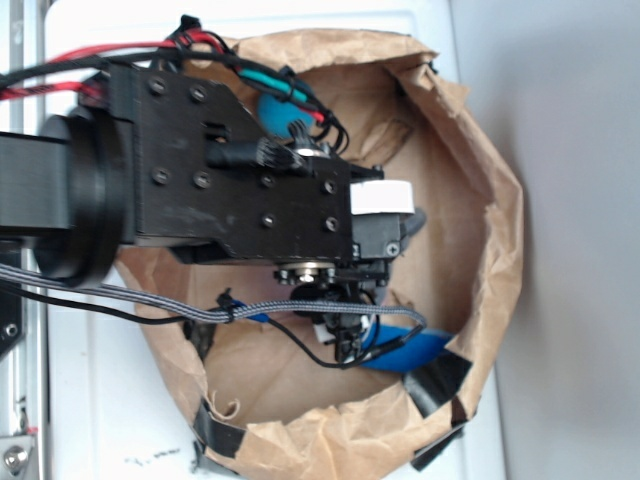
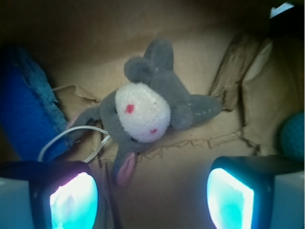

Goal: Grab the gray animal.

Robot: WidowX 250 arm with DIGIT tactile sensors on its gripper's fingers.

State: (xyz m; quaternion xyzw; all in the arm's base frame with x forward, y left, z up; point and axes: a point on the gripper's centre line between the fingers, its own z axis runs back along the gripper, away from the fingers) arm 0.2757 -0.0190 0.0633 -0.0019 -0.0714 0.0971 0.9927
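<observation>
Brown paper bag (image 1: 480, 200) sat open on the white counter (image 1: 90, 400), arm reaching down inside it. Blue sponge (image 2: 24, 109) lay at the bag's left wall in the wrist view, teal ball (image 2: 293, 136) at the right edge. Gray animal (image 2: 152, 102) lay flat on the bag floor between them, face up, just ahead of the pincer (image 2: 152, 195), not touching it; its thin white string (image 2: 71, 136) looped toward the sponge. Pincer was released, fingers spread wide with nothing between. Animal looked soft, light, floppy, likely to squash rather than slip; best hold probably across the thick cream face and body, not ears or string.
</observation>
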